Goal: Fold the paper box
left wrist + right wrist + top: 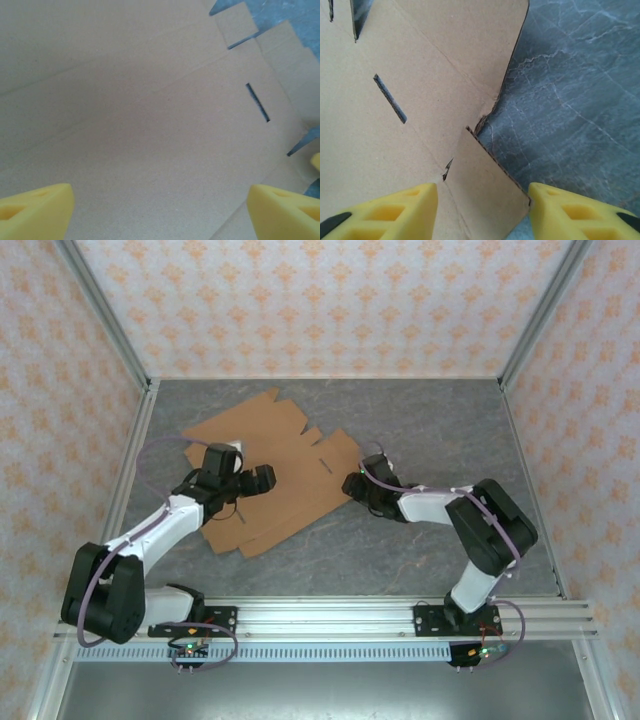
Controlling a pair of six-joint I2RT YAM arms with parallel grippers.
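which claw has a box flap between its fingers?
The right claw: a corner flap of the flat brown cardboard box sheet sits between its fingers. The left claw hovers over a plain panel.

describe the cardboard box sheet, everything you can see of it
The paper box is plain brown cardboard, a die-cut sheet lying unfolded and mostly flat on the grey table, left of centre. It shows crease lines, narrow slots and notched flaps along its edges. The open left hand hangs over its middle panel; a small corner flap sits between the fingers of the closing right hand, contact unclear.
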